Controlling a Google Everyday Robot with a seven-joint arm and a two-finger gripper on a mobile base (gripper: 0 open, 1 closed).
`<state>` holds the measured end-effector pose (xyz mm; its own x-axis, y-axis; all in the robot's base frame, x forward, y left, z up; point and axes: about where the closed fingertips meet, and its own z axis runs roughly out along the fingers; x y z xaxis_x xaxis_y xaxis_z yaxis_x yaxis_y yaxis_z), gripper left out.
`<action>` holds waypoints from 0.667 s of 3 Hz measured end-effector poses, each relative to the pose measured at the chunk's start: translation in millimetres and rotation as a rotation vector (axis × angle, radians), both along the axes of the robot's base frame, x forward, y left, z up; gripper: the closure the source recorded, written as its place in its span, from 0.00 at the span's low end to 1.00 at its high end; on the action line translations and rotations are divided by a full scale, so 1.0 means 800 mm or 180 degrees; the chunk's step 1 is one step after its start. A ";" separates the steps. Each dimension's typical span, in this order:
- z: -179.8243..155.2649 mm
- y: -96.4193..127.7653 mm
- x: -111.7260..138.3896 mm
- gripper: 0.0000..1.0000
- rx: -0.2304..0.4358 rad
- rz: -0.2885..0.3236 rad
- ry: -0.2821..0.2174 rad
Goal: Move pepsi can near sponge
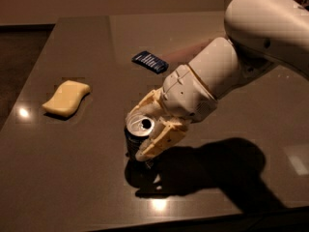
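1. Dark, glossy table [72, 178] fills the scene, with small light glints on its near half and a dim wall beyond its far edge.
2. At the left lies the sponge [66, 98], flat on the table, a pale yellow slab with wavy edges.
3. Right of it and nearer, well apart from it, the pepsi can [141, 125] stands upright, its silver top open.
4. Around the can sits the gripper [139, 134]: its cream fingers [157, 144] are spread, one at the far side of the rim and one at the near right side, both close against the can.
5. Farther back, a flat blue packet [150, 62] lies by itself.
6. Rightward, the white arm [227, 76] slopes down from the upper right corner to the gripper, casting a broad shadow on the table near it.
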<state>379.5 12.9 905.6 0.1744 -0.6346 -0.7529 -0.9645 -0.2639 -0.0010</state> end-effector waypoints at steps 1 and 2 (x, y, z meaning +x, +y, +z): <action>0.015 0.007 0.024 0.77 -0.0103 -0.0043 -0.0044; 0.033 0.024 0.051 0.98 -0.0108 -0.0087 -0.0124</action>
